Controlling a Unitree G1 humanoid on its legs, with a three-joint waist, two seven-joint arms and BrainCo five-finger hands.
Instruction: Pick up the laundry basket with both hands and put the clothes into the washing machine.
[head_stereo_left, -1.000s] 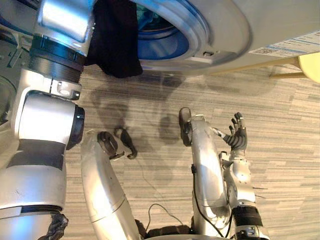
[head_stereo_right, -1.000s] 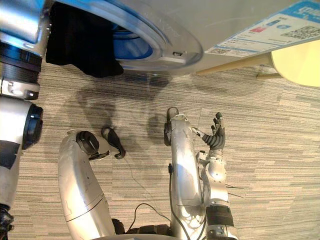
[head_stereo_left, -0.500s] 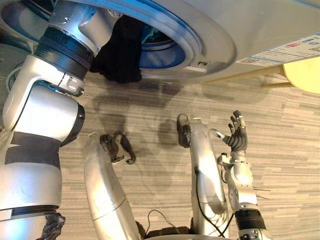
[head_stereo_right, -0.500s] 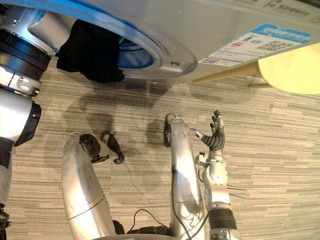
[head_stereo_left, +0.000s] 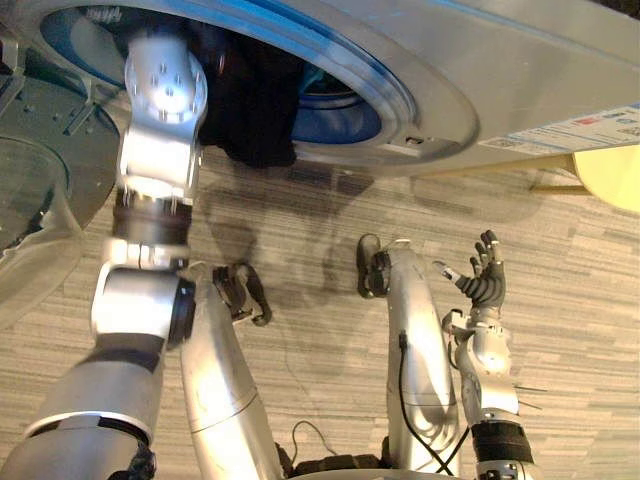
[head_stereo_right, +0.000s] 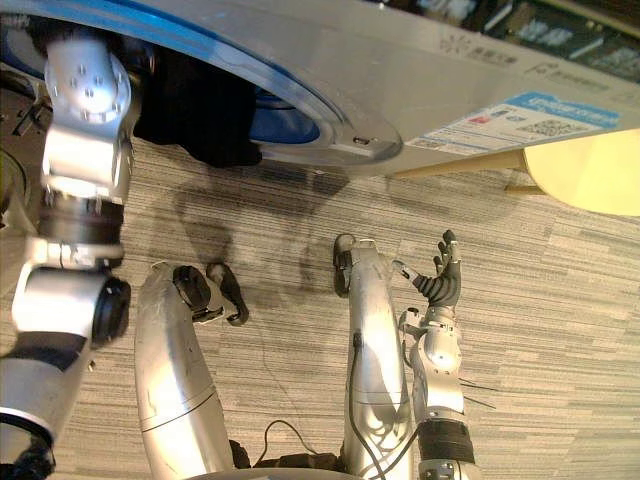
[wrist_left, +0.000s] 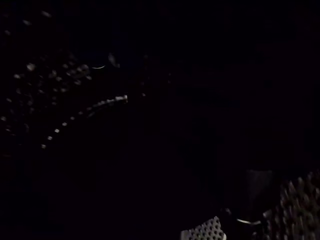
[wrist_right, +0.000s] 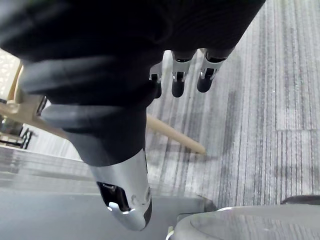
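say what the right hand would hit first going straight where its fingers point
Likely the wooden leg beside the washer: the open right hand points toward it, with bare carpet between. Depth is unclear, so it could pass over.

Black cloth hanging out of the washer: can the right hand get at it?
Probably yes: the right hand is open and empty, with nothing between it and the black cloth, though the left arm reaches in beside it.
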